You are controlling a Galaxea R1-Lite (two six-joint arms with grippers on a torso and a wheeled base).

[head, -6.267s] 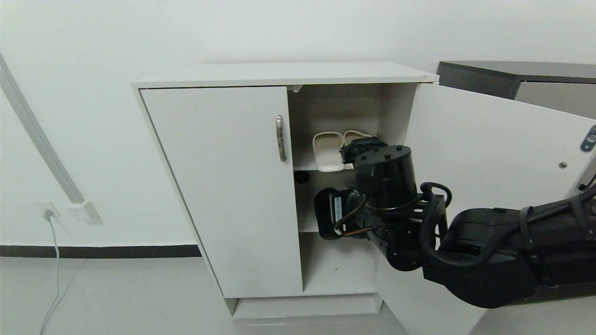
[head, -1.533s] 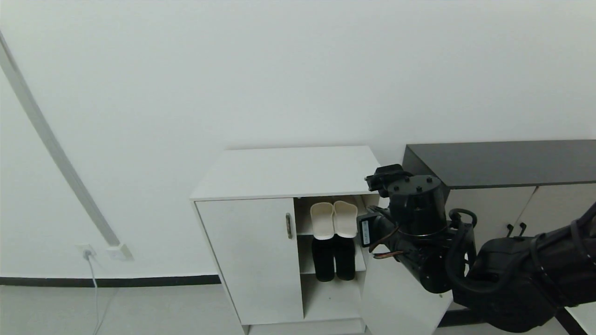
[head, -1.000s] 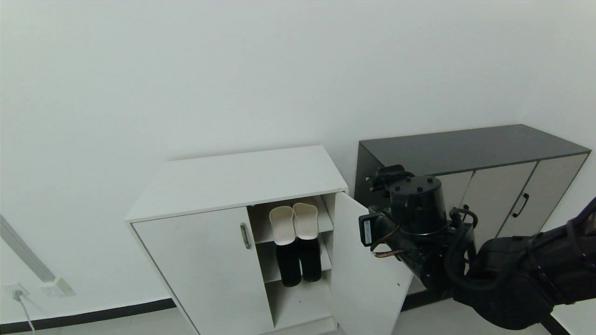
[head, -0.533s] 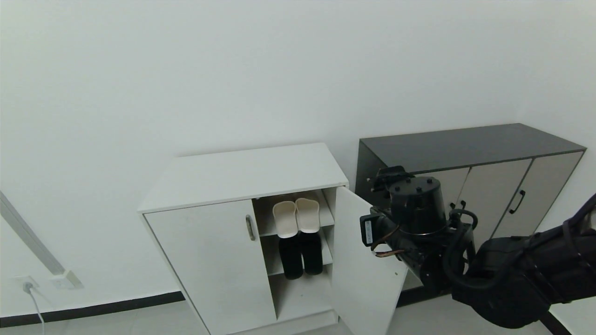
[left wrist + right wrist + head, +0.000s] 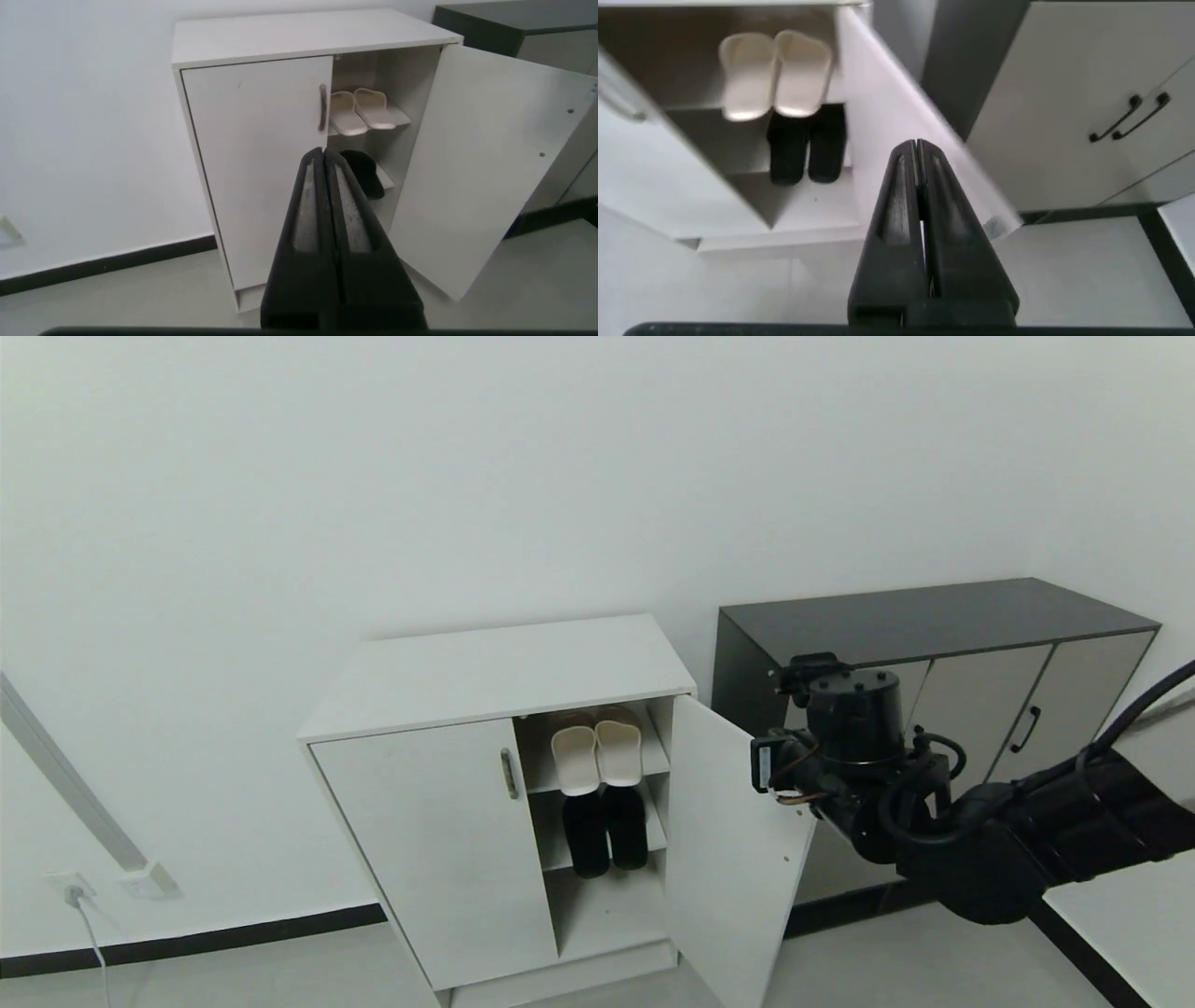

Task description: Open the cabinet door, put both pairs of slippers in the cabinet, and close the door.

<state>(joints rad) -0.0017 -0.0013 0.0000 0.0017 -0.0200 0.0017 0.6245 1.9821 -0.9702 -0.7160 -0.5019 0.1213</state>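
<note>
The fingers [image 5: 901,201] of the right gripper [image 5: 917,147] are pressed together with nothing between them. They hang in front of the white cabinet [image 5: 495,672], beside the inner face of its open right door [image 5: 738,840]. Whether they touch that door cannot be told. The fingers [image 5: 308,205] of the left gripper [image 5: 324,154] are likewise closed and empty. They are well apart from the cabinet and face its closed left door [image 5: 429,840] near the metal handle [image 5: 509,773].

Both pairs are inside, clear of both sets of fingers. The cream slippers [image 5: 597,756] lie side by side on the upper shelf. The black slippers [image 5: 607,831] sit directly below them on the middle shelf.

A dark grey cabinet [image 5: 934,616] stands just beside the white one, on the robot's right. A wall socket [image 5: 70,889] with a cable sits low on the wall to the left.
</note>
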